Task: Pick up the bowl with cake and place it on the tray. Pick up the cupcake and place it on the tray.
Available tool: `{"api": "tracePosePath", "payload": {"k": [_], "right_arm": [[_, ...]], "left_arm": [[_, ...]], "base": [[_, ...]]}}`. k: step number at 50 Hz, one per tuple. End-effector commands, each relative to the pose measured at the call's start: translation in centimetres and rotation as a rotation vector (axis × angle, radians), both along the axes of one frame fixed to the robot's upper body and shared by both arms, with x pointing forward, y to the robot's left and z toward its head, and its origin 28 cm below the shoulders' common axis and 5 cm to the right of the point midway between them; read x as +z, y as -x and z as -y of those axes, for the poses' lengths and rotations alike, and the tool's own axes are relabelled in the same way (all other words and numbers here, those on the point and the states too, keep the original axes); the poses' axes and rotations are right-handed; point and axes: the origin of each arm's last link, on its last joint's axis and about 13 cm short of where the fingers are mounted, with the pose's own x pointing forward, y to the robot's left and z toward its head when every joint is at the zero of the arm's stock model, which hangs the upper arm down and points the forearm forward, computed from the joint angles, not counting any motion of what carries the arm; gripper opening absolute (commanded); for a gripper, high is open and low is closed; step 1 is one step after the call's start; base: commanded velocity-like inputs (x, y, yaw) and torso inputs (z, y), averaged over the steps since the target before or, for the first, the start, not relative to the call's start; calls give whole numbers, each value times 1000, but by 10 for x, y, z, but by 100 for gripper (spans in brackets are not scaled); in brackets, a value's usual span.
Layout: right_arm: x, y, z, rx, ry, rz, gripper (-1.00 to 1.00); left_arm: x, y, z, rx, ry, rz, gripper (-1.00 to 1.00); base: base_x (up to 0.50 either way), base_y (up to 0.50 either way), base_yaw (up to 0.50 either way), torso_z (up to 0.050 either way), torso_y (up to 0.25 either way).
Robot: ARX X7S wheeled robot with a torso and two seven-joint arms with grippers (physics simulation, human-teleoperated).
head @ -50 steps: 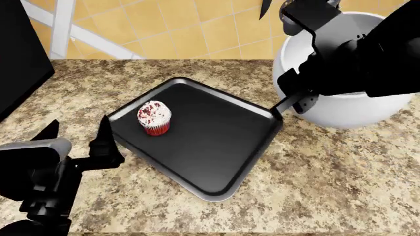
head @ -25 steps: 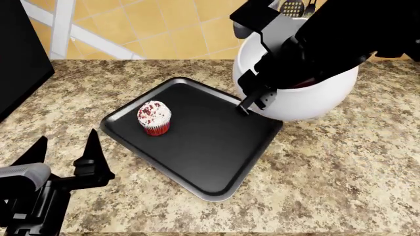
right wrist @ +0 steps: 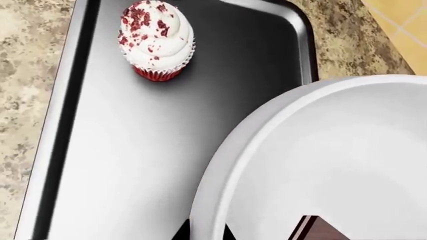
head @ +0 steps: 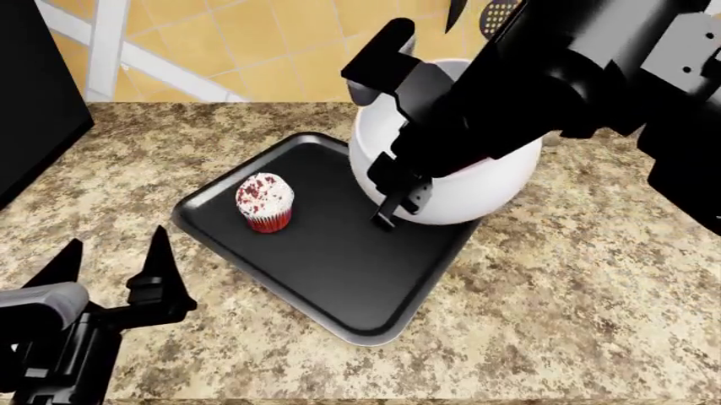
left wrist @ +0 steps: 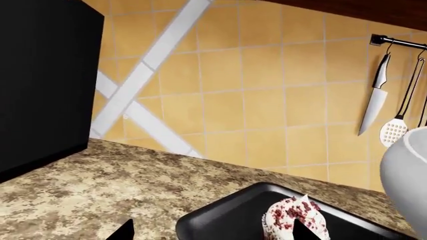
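I grip bowl (head: 474, 181) by its rim in right hand (head: 394, 198), seemingly above tray (head: 327, 261) | left hand (head: 113, 270) open | risk: swinging wide clips cupcake (head: 265, 202)

From where I'm driving, my right arm comes in from the upper right of the head view, big black links folded down across the frame. Its end effector (head: 397, 190) is clamped on the rim of the bowl (head: 485, 186), one finger running down the outside wall, the other inside and mostly hidden. The bowl hangs from it above the right corner of the tray (head: 327, 253).

My left arm sits low at the bottom left, wrist level. The left end effector (head: 113, 261) is spread wide, both pointed fingers sticking up, gripping nothing, over the bench (head: 586, 287).
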Motion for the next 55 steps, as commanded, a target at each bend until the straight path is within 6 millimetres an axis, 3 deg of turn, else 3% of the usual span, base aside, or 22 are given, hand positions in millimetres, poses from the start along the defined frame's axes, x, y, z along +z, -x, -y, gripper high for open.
{"api": "tracePosePath", "payload": {"k": [1, 16, 25, 30, 55], "right_arm": [[-7, -9, -9, 74, 12, 37, -100], [-19, -9, -20, 165, 1, 5, -100], [-2, -1, -23, 193, -5, 34, -100], [-2, 2, -24, 204, -11, 33, -100], [-30, 12, -24, 234, -15, -39, -100]], "left_arm": [[0, -1, 2, -3, -5, -3, 100], [-1, -1, 0, 4, -19, -10, 100], [-2, -3, 1, 0, -14, -14, 100], [-2, -3, 1, -2, -12, -14, 100], [-4, -4, 3, -3, -1, -20, 100]], "base": [[0, 0, 0, 0, 0], [0, 0, 0, 0, 1], [0, 0, 0, 1, 1], [0, 0, 0, 0, 0], [0, 0, 0, 0, 1]]}}
